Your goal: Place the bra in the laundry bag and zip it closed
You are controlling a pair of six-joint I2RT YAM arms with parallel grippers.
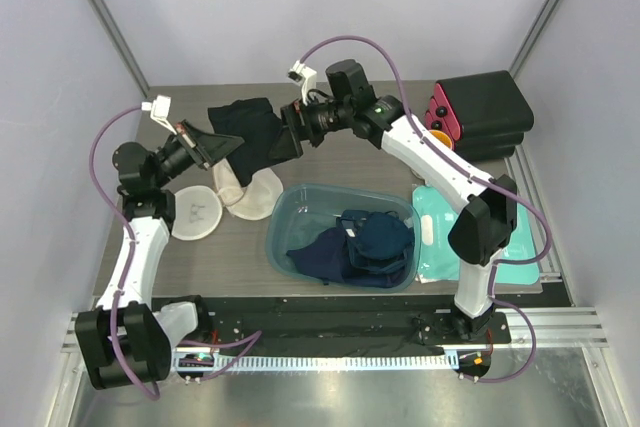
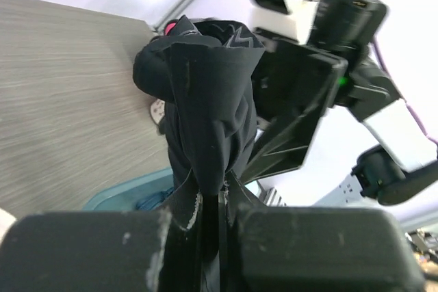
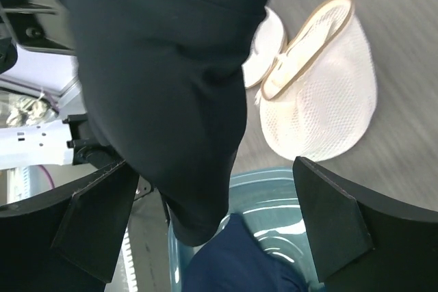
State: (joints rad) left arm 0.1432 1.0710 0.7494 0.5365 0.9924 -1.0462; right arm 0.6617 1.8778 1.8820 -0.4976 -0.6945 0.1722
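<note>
Small black soft-fabric bra dangles mid-air, pinched tight in the left gripper. The right gripper waits beside it, fingers spread. The cream-white round mesh laundry bag lies open nearby, so insertion and zipping both remain.

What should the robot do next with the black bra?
Probably hand the bra over to the right gripper: the left gripper pinches it in the air, the right gripper is open around it, and the bag lies open on the table.
</note>
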